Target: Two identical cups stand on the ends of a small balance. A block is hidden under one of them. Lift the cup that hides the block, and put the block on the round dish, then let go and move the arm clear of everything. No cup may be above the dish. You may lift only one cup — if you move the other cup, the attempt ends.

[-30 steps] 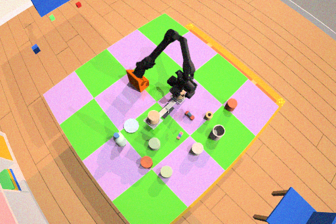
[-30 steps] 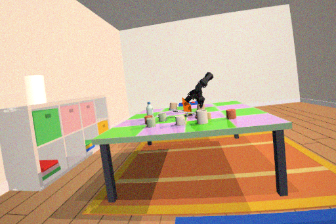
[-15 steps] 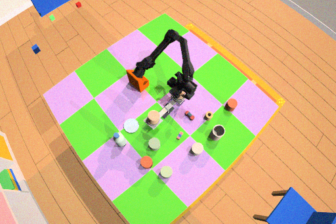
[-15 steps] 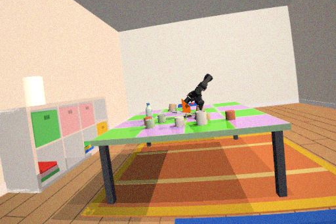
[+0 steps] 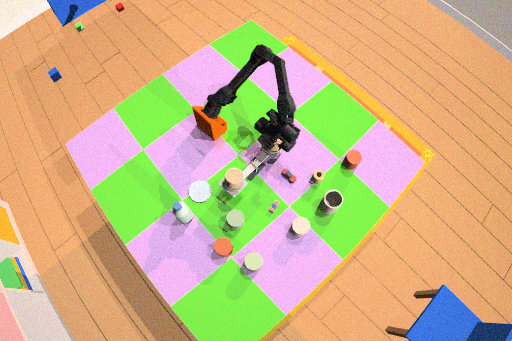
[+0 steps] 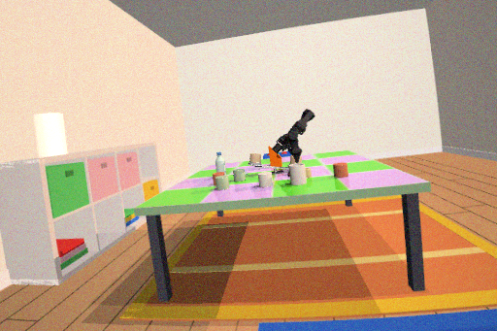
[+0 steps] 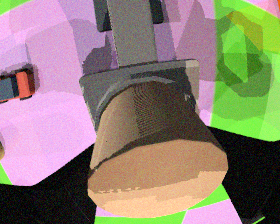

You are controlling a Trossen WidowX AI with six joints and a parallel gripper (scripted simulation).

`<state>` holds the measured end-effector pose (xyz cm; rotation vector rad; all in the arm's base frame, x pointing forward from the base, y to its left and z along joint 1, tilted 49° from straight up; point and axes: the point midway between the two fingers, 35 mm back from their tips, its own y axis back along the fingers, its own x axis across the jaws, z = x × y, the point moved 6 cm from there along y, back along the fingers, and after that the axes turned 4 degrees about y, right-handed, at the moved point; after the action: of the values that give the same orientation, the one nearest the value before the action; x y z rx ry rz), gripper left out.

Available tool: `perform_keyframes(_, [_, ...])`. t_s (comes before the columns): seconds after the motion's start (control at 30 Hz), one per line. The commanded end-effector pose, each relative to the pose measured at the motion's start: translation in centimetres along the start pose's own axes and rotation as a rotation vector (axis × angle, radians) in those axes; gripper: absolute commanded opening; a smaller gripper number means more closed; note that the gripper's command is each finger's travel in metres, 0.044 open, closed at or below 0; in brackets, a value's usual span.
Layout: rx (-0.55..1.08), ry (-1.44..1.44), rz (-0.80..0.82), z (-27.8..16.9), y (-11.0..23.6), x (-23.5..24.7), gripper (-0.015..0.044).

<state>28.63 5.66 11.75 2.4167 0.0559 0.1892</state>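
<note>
my pincer (image 5: 272,147) has closed partway on the tan cup (image 7: 153,153) at the near end of the balance (image 5: 254,167), its fingers pressed to the cup's sides. the cup sits straight beneath my wrist, its long axis upright, so in my judgement the coming move is a plain vertical lift. the balance bar runs away from me to the other cup (image 5: 233,178), with the round dish (image 5: 200,191) just beyond it on the table (image 5: 150,108) (the block stays hidden). no readable writing anywhere.
</note>
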Motion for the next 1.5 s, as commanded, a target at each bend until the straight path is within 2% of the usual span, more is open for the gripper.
perform_keyframes(0.0, [0.001,-0.006,-0.002,0.0,0.2,0.0,0.0150])
perform_keyframes(0.2, [-0.002,-0.010,-0.001,0.1,0.9,0.1,0.0000])
perform_keyframes(1.47, [-0.011,-0.039,0.001,0.5,5.6,0.6,0.0000])
